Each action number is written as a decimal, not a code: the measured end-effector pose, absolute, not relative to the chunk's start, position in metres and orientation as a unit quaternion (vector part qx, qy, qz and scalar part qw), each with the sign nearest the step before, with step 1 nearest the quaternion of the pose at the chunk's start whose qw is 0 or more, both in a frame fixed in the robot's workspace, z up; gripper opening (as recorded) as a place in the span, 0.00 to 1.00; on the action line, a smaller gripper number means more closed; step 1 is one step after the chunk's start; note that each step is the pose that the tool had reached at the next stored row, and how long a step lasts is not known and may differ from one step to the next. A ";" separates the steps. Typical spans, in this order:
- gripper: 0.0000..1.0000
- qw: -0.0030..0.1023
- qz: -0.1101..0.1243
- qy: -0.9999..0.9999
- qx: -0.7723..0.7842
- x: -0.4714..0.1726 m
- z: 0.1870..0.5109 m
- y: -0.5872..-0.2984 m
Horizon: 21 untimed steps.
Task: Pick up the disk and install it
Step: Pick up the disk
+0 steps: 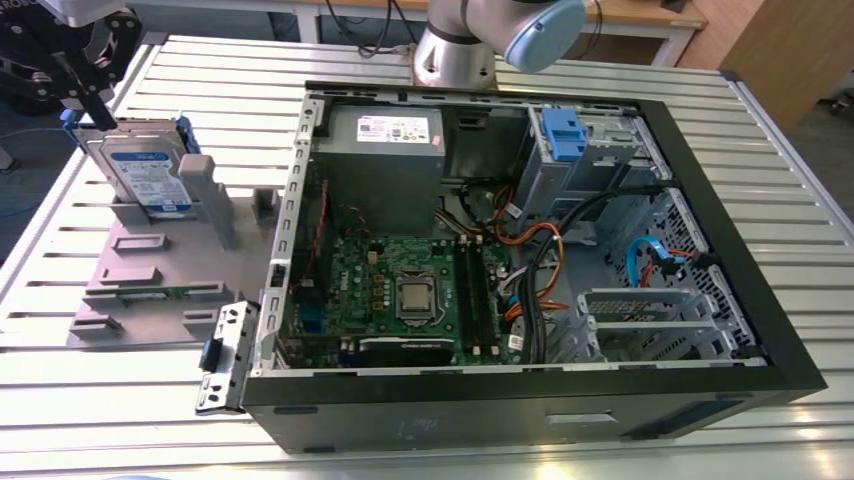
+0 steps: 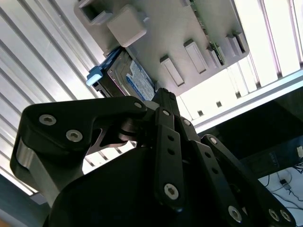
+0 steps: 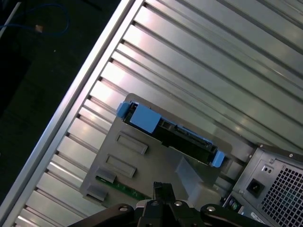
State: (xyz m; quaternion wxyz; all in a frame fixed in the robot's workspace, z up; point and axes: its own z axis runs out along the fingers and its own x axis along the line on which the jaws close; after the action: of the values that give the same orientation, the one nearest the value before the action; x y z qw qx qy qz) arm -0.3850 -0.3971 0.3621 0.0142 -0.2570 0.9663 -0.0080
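Probably best to lower straight and centred over the disk (image 1: 142, 168), upright in a grey stand (image 1: 150, 275) at upper left of the exterior view, gripper (image 1: 88, 105) close above its top edge, clench state impossible to tell, avoiding blue rails (image 1: 184, 128).

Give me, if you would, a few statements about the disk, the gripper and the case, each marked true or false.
1. The disk stands on edge in the grey fixture, outside the computer case. True.
2. The disk is seated in the case's drive bay. False: it is in the fixture, at the exterior view's left.
3. The case is open, its motherboard showing. True.
4. The gripper is over the motherboard. False: it is by the disk's top edge.
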 end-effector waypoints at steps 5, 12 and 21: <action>0.11 0.014 -0.008 0.966 -0.260 -0.385 0.362 -0.397; 0.11 0.014 -0.008 0.965 -0.263 -0.385 0.362 -0.397; 0.11 0.014 -0.008 0.964 -0.267 -0.385 0.362 -0.397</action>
State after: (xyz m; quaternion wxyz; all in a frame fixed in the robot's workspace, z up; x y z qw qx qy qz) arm -0.3851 -0.3971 0.3621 0.0143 -0.2668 0.9636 -0.0079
